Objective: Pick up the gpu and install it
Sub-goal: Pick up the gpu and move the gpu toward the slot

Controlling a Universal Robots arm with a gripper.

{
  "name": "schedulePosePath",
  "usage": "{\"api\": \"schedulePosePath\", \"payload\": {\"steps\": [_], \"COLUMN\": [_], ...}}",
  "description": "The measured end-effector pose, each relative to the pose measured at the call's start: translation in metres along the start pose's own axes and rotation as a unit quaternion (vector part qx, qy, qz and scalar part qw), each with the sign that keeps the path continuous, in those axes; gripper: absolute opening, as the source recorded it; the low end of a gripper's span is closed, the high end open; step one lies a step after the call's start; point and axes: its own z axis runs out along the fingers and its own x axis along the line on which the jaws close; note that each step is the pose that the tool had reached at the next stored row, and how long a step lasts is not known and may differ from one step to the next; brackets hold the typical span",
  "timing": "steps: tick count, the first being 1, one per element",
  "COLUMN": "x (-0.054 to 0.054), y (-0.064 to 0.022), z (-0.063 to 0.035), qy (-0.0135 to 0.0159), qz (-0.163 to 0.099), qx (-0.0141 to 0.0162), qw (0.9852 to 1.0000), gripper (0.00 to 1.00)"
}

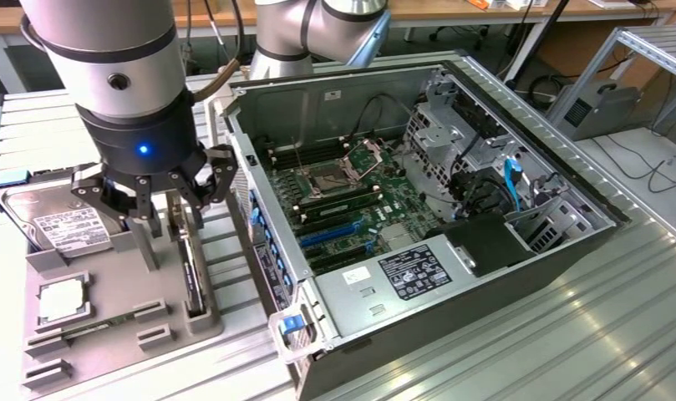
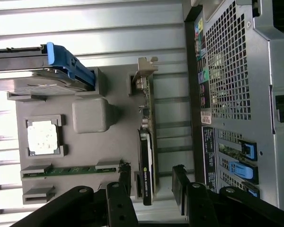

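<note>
**A:** Which step is this?

**B:** The pick-up, by my reading. At the exterior view's left, the hard drive (image 1: pixel 59 224) and the small square chip (image 1: pixel 61 299) lie in the grey fixture (image 1: pixel 114 280). Just to their right, the gpu (image 1: pixel 193 267) stands on its long edge in its own slot of that fixture, not lifted.

**A:** And the gripper?

**B:** The gripper (image 2: pixel 152 187) is down over the card with its jaws apart. One finger sits on either side of the black end, away from the metal bracket (image 2: pixel 146 66). Neither pad seems to touch, though one finger (image 2: pixel 125 182) is closer to the card than the other.

**A:** What does a grasp call for here?

**B:** I'd judge it needs a square squeeze on the two flat faces, with the card centred so it isn't shoved sideways in its slot.

**A:** And the install side?

**B:** Further right, the open computer case (image 1: pixel 304 109) lies on its side. Its motherboard (image 1: pixel 360 196) is exposed and the blue slots (image 1: pixel 328 234) have nothing plugged in.

**A:** Arm pose?

**B:** The arm (image 1: pixel 109 75) hangs vertical over the fixture, wrist pointing straight down, just beside the case's rear wall.
</note>
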Motion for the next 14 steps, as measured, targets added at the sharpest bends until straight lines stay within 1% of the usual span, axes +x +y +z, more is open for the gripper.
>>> {"api": "schedulePosePath", "payload": {"steps": [12, 14], "x": [0.000, 0.000], "y": [-0.0007, -0.0008], "z": [0.0145, 0.0181], "qy": [0.0000, 0.0000], "qz": [0.000, 0.000], "qx": [0.0000, 0.0000], "qw": [1.0000, 1.0000], "gripper": [0.48, 0.48]}}
